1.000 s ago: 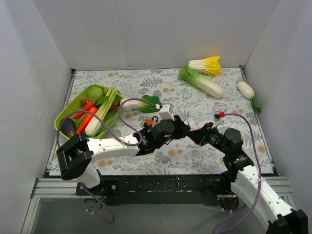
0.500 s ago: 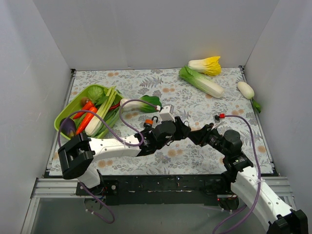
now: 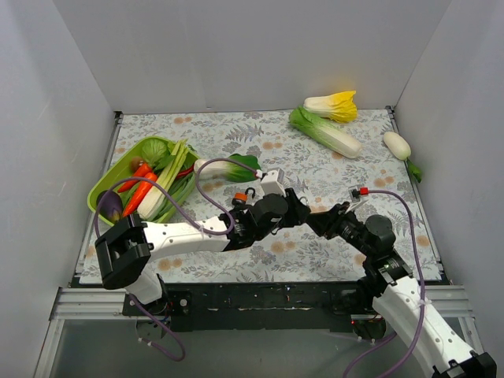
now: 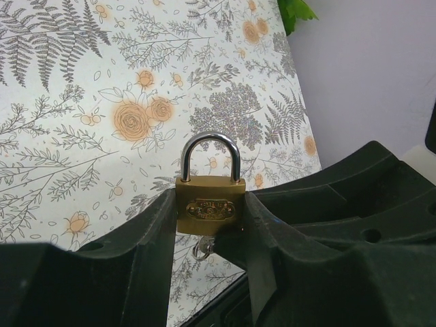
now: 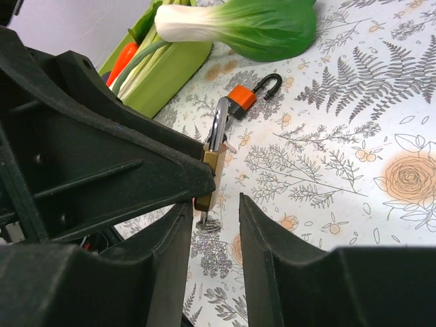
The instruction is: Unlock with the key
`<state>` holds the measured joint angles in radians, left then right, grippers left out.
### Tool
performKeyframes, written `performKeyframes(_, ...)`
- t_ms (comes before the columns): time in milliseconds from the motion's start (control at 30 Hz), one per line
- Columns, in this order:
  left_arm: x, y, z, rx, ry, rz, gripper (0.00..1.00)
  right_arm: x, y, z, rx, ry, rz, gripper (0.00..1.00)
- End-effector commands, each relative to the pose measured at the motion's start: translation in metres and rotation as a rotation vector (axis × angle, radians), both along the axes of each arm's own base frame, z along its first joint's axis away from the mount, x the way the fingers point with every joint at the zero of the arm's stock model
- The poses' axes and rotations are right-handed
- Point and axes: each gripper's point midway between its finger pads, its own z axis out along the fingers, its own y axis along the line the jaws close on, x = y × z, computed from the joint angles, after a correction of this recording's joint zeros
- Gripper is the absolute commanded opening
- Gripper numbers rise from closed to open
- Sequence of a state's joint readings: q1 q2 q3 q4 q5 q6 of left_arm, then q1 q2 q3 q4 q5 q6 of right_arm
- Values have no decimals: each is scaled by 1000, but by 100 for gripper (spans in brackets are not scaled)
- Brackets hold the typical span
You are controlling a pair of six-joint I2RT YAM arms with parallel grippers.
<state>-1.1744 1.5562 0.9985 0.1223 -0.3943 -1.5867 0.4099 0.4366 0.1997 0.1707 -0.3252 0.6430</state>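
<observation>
**A:** Left side first. What did you log?

**B:** Left hand (image 4: pixel 210 208) was clenched on the brass padlock (image 4: pixel 208 199), held clear of the worktop (image 3: pixel 315 253) just toward 4 o'clock of centre in the top view. In the left wrist view the shackle pointed to 12 o'clock. The key (image 4: pixel 202 249) hung from the body at 6 o'clock, already seated.

**A:** And the right?

**B:** Right hand (image 5: pixel 212 219) was released, with a finger either side of the key's bow and not yet pinching. A small orange padlock (image 5: pixel 242 97) lay on the worktop at 1 o'clock of the brass one in the right wrist view.

**A:** Risks?

**B:** As I judged it, the bow was small and off-centre in the gap. If the hand closed that way, it could nudge the key out or bend it. The lock was gripped only by its flat sides, so a hard twist might spin the body in the left hand instead of turning the cylinder.

**A:** Change from a second back?

**B:** It was slight. The right wrist had slid toward 4 o'clock and the left had eased a little rightward. The two hands stayed nose to nose.
</observation>
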Motion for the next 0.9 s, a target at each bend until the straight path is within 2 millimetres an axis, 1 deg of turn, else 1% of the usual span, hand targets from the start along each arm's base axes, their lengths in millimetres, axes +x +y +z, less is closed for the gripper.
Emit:
performKeyframes(0, 9, -1, 12, -1, -3, 8, 0, -1, -10, -2, 5, 24, -61, 41)
performKeyframes(67, 12, 0, 12, 2, -2, 14, 0, -3, -11, -7, 2, 46, -62, 41)
performKeyframes(267, 23, 1, 12, 1, 3, 31, 0, -12, -7, -10, 18, 76, -25, 39)
performKeyframes(400, 21, 0, 13, -4, 6, 23, 0, -12, -7, -15, 13, 79, -24, 39)
performKeyframes(467, 20, 1, 11, -10, 12, 24, 0, -9, -6, -10, 28, 55, -26, 39)
performKeyframes(500, 19, 1, 12, -17, 12, 19, 0, -8, -5, -13, 27, 63, -25, 39)
performKeyframes(533, 19, 2, 13, -24, 12, 20, 0, -6, -3, -7, 43, 39, -18, 39)
performKeyframes(600, 17, 1, 13, -30, 14, 14, 0, -5, 1, -9, 55, 52, -2, 38)
performKeyframes(633, 18, 1, 14, -32, 14, 12, 0, -2, 2, -4, 66, 31, 0, 38)
performKeyframes(667, 17, 0, 14, -31, 14, 9, 0, -1, 3, -5, 63, 34, 2, 38)
performKeyframes(733, 17, 0, 12, -30, 17, 7, 0, 1, 4, 4, 67, 10, 0, 38)
performKeyframes(867, 16, 0, 11, -35, 21, 5, 0, 4, 5, 12, 68, -9, 5, 37)
